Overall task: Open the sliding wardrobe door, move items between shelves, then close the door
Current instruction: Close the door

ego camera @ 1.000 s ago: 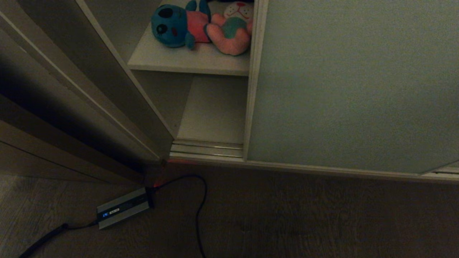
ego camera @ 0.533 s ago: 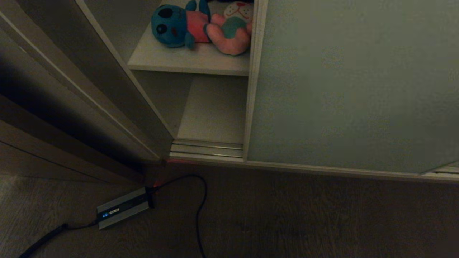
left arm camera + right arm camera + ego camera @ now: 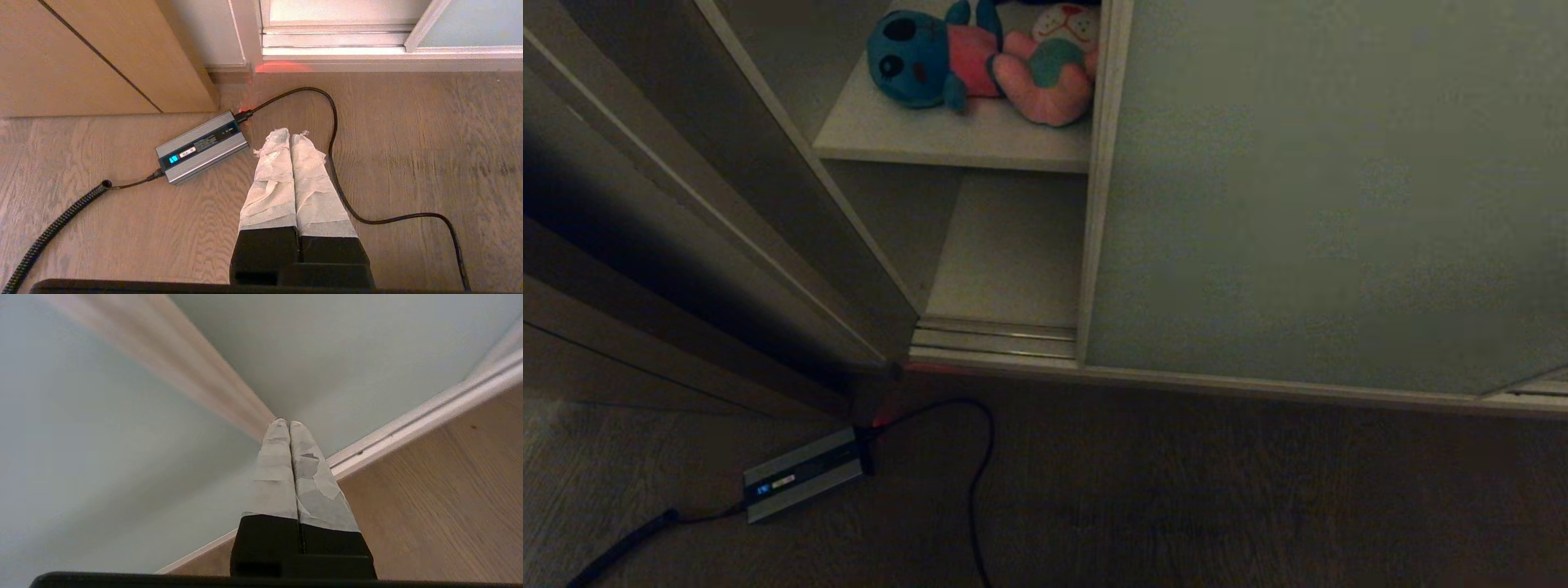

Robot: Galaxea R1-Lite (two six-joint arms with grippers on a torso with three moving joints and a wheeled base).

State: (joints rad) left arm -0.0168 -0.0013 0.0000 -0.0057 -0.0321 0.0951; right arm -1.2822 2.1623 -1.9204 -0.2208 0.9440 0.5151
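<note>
Probably closing time now: best to plant the tips flat against the frame edge and push sideways, steady, no jabbing. Right gripper (image 3: 289,424) pressed together, empty, tips right up near the sliding wardrobe door (image 3: 102,437), contact unclear. Further off, both items (image 3: 988,61) lying together on the upper shelf (image 3: 947,139). Left gripper (image 3: 291,134) pressed together too, empty, parked over floor.

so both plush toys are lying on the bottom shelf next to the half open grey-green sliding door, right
Not the bottom one. In the head view the teal-blue plush toy and the pink plush toy lie on the upper off-white shelf, beside the half-open grey-green sliding door.
</note>
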